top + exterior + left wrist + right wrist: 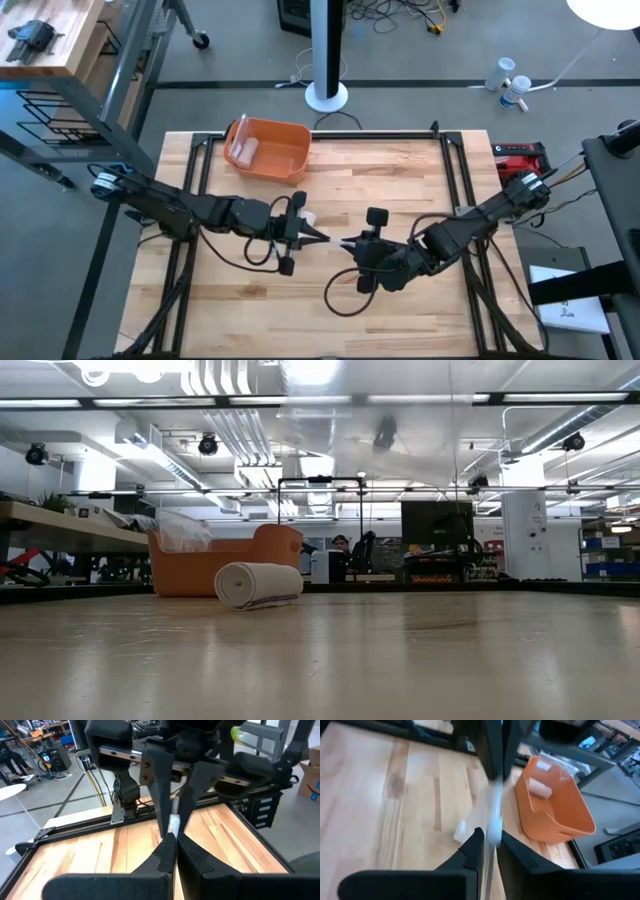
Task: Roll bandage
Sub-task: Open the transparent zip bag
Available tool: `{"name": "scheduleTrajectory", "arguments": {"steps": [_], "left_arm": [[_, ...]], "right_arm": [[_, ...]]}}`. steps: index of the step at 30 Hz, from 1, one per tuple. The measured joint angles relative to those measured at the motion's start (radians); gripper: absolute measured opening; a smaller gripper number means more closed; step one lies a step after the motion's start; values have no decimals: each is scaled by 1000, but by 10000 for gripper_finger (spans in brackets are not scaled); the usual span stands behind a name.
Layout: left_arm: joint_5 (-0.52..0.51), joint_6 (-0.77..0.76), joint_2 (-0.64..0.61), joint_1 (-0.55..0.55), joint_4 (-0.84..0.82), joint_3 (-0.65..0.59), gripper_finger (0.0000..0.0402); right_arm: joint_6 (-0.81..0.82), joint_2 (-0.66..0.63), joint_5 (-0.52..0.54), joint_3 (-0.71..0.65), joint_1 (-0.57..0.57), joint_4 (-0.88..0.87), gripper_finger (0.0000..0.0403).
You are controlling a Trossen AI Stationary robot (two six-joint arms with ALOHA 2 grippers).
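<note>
At the middle of the tabletop I have both arms nose to nose. My left end effector has its fingers pressed together on a clear plastic wrapper, and my right end effector pinches the same wrapper from the opposite side, as its wrist view shows. The low view shows a rolled bandage resting on the wood just in front of the orange bin.

My worry is the wrapper itself: it is held between two tips that nearly touch, so if either arm pulls or twists out of step I expect the plastic to slip free or bunch. The fingers could also knock each other.

Count: two arms, two end effectors, one orange bin with at least one pale roll inside, one wrapper in hand, and one roll on the wood.
</note>
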Motion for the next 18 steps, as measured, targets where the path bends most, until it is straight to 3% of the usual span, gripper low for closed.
{"name": "scheduleTrajectory", "arguments": {"steps": [10,15,18], "left_arm": [[-9,-8,-115,-10,-178,0,0],[-1,-24,-112,-18,-158,0,0],[3,-24,-85,-18,-146,0,0]], "right_arm": [[146,-24,-8,33,21,-230,20],[141,-21,-8,33,19,-158,16],[102,-4,-14,33,19,-90,33]]}}
